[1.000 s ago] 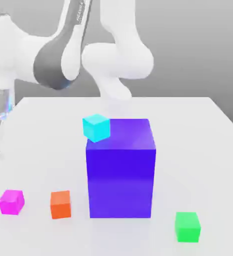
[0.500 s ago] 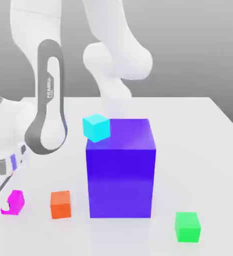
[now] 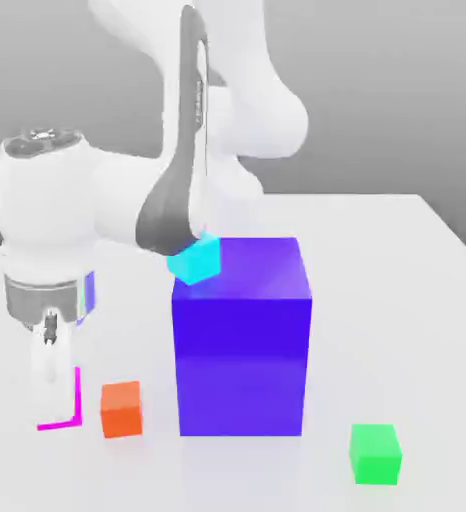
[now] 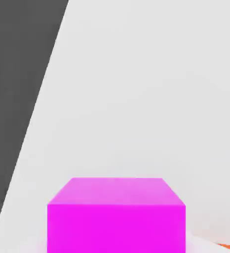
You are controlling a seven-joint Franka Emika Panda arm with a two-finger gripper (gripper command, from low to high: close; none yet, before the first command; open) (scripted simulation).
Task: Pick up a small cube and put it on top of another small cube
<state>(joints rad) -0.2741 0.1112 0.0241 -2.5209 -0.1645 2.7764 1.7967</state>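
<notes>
Gripper (image 3: 54, 400): closed on smooth magenta cube (image 4: 116, 228), exterior view's near left | flat-faced orange cube (image 3: 121, 411) beside | glossy blue-purple block (image 3: 242, 365), cyan cube (image 3: 195, 262) atop | green cube (image 3: 375, 455), near right

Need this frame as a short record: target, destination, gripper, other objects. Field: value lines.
target: magenta cube, mostly behind the gripper in the exterior view
destination: green cube, at the exterior view's right, nothing on top
gripper: shut on the magenta cube
stacked: no
orange cube: on the table, between the gripper and the blue-purple block as the exterior view shows it
blue-purple block: upright on the table
cyan cube: on top of the block, near a corner
</notes>
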